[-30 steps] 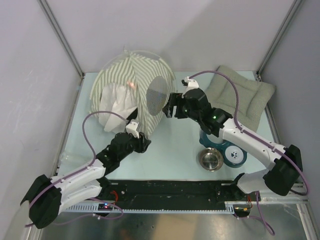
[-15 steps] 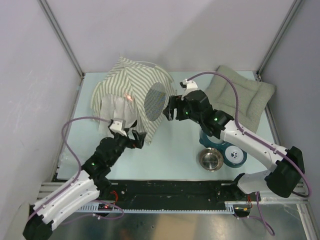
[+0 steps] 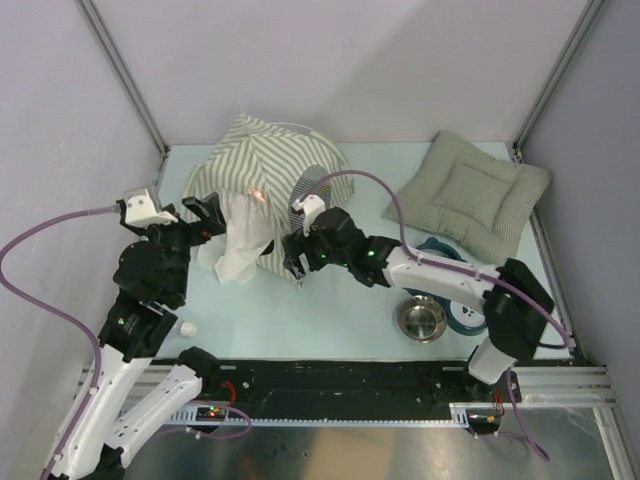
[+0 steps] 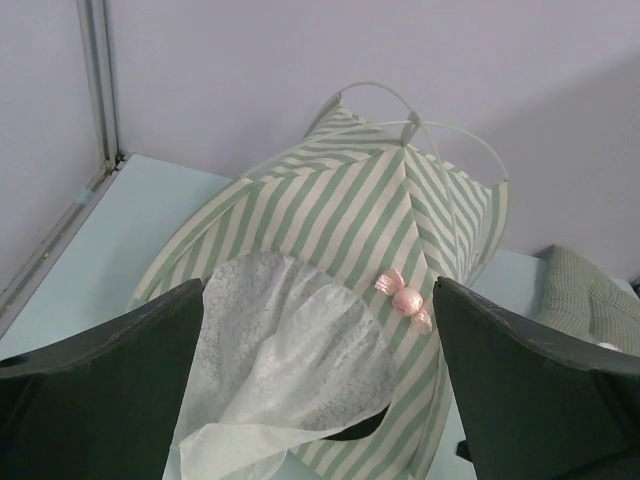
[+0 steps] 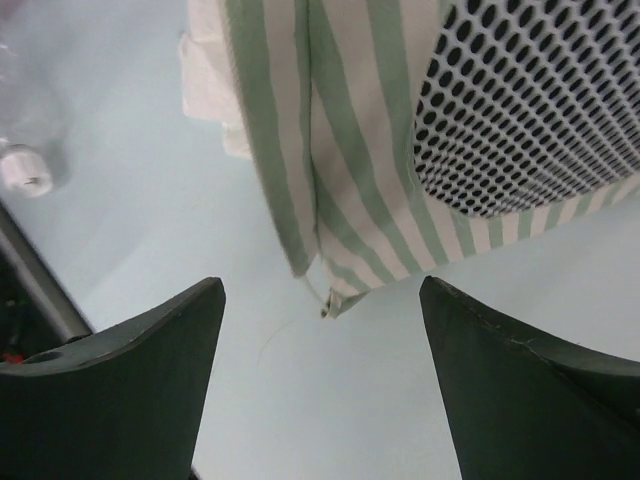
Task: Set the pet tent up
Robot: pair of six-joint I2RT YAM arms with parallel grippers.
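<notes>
Table [image 3: 340, 320]: pale blue-green, arm bases at the near edge.
White cap [image 3: 186, 328]: small, on the table nr the L arm, apart from everything else.
Steel bowl [image 3: 421, 318]: near-right, beside the R arm's forearm.
Blue dish [image 3: 468, 312]: just right of the steel bowl, partly hidden by the R arm.
Right gripper [image 3: 292, 258]: low, at the tent's near lower corner; fingers spread wide, holding nothing. In the wrist view the striped corner w/ its small loop shows between the fingers; prob. not touching, but the view is too close to be sure.
Left gripper [image 3: 205, 212]: raised at the tent's left-front, facing the flap; fingers wide apart, nothing between them, clear of the fabric.
Pet tent [image 3: 265, 165]: far-left part of the table, standing up as a dome, its top twd the back wall.
Flap [image 4: 290, 350]: sheer white, hangs loose over the front opening, lower end bunched on the table.
Pink mark [image 4: 405, 297]: on the stripes just right of the flap's top.
Mesh window [image 5: 540, 100]: grey, on the tent's right side, above the R gripper.
Poles [image 4: 420, 110]: thin white hoops sticking out at the tent's top.
Cushion [image 3: 470, 190]: grey-green quilted square, flat at far right, well apart from the tent.
</notes>
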